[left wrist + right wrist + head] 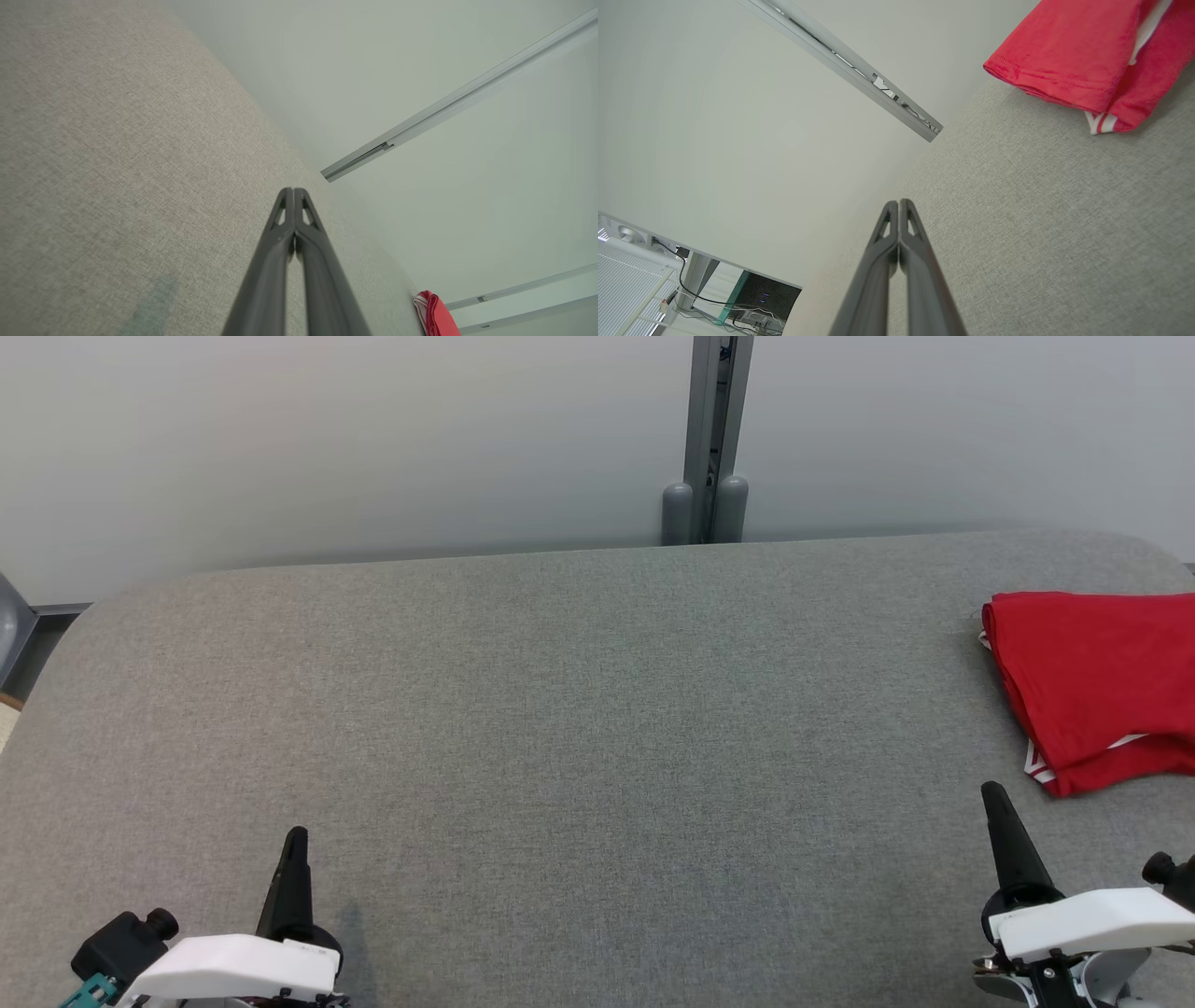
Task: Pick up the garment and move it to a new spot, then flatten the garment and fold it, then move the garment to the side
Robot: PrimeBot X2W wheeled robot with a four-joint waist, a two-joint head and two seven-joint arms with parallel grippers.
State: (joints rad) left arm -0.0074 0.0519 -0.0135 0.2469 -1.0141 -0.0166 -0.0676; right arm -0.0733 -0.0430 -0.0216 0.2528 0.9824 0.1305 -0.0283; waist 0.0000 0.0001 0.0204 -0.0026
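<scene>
**Looks close to done, but that right edge worries me**

From my seat, the red soft-fabric garment with white striped trim (1092, 686) lies folded in layers on the far right of the grey woven-cloth table (560, 709). Its right side runs out of the head view. The left gripper (296, 840) sits low at the near left with its two dark fingers pressed together and nothing between them. The right gripper (994, 795) is closed the same way and also empty. It rests near the garment's near corner without touching it.

I judge that the fold and the move to the side are finished or nearly so, and this is what could spoil them:

- I cannot see how much table lies beyond the garment, because the head view cuts it off. If part of it overhangs the rounded edge, the cloth's own weight could pull it off.
- At the near corner a lower layer with the white trim pokes out from under the top one. If I brush it with the right fingers while moving that arm, the layers would drag apart and the fold would open.
- If I go back in with closed fingers, they would push the fabric and bunch it, not grip it.

As for containers, I see no bin, basket or tray here. The garment rests directly on the table, with the plain pale wall (373, 429) and a grey metal post (711, 429) behind it.
</scene>
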